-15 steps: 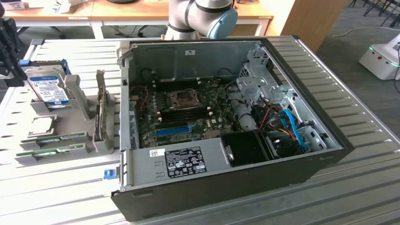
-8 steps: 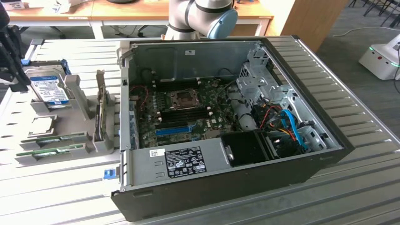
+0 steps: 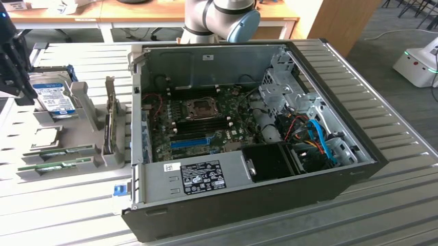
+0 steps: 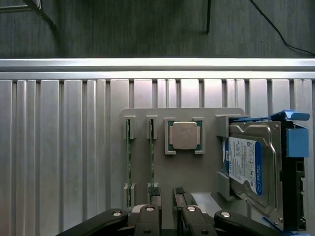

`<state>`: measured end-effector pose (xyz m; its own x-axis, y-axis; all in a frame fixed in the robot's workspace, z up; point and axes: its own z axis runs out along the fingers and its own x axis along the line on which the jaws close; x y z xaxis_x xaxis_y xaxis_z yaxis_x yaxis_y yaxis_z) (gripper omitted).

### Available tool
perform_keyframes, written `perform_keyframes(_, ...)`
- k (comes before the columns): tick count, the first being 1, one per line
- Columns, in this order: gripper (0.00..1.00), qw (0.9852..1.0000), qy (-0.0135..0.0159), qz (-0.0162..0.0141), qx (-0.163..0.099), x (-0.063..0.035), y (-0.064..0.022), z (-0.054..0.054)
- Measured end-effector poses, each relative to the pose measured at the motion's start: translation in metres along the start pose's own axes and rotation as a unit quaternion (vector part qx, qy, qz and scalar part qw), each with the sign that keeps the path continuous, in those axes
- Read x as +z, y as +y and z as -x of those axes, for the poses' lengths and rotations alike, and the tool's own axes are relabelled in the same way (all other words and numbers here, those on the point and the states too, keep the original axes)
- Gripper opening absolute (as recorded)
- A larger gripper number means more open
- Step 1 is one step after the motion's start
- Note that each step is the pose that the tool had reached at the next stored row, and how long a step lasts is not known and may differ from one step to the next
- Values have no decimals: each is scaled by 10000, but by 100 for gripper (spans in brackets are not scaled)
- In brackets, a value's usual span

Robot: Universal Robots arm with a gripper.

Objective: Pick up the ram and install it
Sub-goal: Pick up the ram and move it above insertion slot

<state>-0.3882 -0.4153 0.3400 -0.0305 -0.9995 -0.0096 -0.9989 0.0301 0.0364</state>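
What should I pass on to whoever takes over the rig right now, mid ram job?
Gripper: open and holding nothing. It hovers over the grey parts tray, with one fingertip in line with the end of the inner ram stick.
Ram: the inner ram stick and the outer ram stick both stand on edge in their tray holders. The processor and hard drive sit alongside them.
Computer case: open, with the motherboard exposed.
Done: the gripper is over the tray.
Left: no stick has been gripped or lifted, and none is installed.
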Motion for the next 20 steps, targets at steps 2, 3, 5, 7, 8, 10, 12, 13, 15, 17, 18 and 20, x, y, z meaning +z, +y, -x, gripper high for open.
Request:
perform_keyframes(2, 24, 10000, 0, 0, 0, 33, -1, 0)
perform_keyframes(3, 24, 10000, 0, 0, 0, 48, -2, 0)
perform_keyframes(5, 24, 10000, -1, 0, 0, 77, -3, -1)
perform_keyframes(7, 24, 10000, 0, 0, 0, 105, -4, -1)
perform_keyframes(8, 24, 10000, 0, 0, 0, 118, -5, -1)
perform_keyframes(10, 24, 10000, 0, 0, 0, 143, -5, -1)
perform_keyframes(12, 24, 10000, 0, 1, 0, 169, -6, -2)
perform_keyframes(13, 24, 10000, 0, 0, 0, 182, -7, -2)
perform_keyframes(15, 24, 10000, 0, 0, 0, 209, -8, -2)
perform_keyframes(17, 24, 10000, 0, 0, 0, 237, -9, -2)
perform_keyframes(18, 24, 10000, 0, 0, 0, 251, -9, -3)
perform_keyframes(20, 24, 10000, 0, 0, 0, 278, -10, -3)
